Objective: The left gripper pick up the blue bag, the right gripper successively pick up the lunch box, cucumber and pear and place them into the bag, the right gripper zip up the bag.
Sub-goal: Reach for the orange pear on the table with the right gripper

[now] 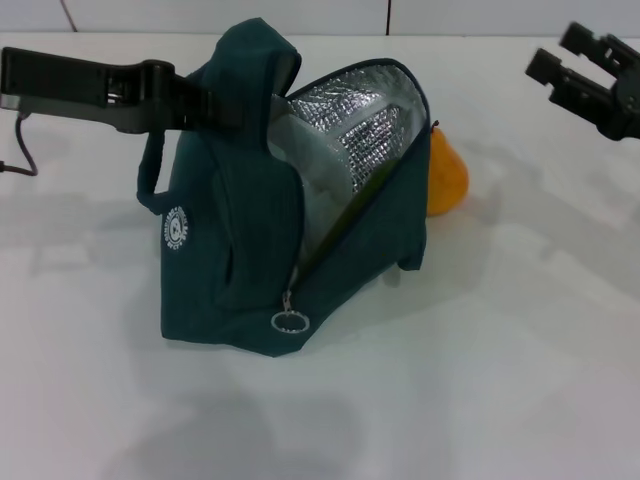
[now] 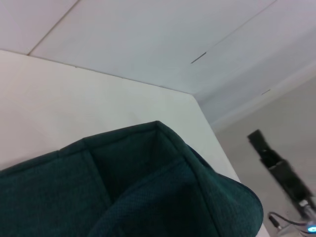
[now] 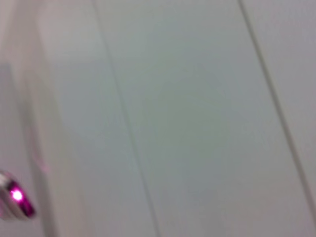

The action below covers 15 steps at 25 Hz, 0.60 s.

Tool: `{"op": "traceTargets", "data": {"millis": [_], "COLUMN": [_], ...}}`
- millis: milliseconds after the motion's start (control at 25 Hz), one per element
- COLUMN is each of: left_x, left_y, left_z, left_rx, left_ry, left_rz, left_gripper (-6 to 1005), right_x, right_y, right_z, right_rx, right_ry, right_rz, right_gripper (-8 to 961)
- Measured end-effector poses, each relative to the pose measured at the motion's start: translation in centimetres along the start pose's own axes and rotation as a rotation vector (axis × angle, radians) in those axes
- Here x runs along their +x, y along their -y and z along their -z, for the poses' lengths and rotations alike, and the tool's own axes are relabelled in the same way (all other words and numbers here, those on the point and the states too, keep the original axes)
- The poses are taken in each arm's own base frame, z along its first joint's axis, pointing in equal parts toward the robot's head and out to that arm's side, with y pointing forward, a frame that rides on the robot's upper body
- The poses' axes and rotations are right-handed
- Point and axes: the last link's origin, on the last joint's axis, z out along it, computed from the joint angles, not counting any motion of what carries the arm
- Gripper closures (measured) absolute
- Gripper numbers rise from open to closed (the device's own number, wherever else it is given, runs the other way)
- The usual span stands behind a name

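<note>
While the left gripper grips the blue bag by its top flap at upper left, the bag stands mid-table, mouth open rightward, foil lining exposed. Lunch box and cucumber sit inside. Pear on the table, touching the bag's far right side. Right gripper at far right, fingers spread, holding nothing, well apart from the bag.

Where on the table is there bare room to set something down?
Bare table runs in front of the blue bag and to its right, below the open right gripper. It is crowded behind the bag, around the pear, and at the top flap in the left gripper.
</note>
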Motion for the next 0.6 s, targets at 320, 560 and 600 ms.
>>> {"op": "traceTargets", "data": {"millis": [320, 560, 600], "left_x": [-0.3, -0.3, -0.3], "left_y": [0.3, 0.4, 0.4], "left_z": [0.6, 0.8, 0.7], "left_rx": [-0.007, -0.007, -0.008], "left_ry": [-0.031, -0.040, -0.040], "left_rz": [0.017, 0.020, 0.019], "left_gripper": [950, 950, 950], "right_x": [1.8, 2.5, 2.7], "right_y": [1.5, 1.0, 0.7], "right_z": [-2.2, -5.5, -6.0], "right_rx": [0.060, 0.018, 0.005], "right_ry": [-0.210, -0.309, -0.323], "right_rz": [0.065, 0.149, 0.162], "right_gripper": [185, 188, 188]}}
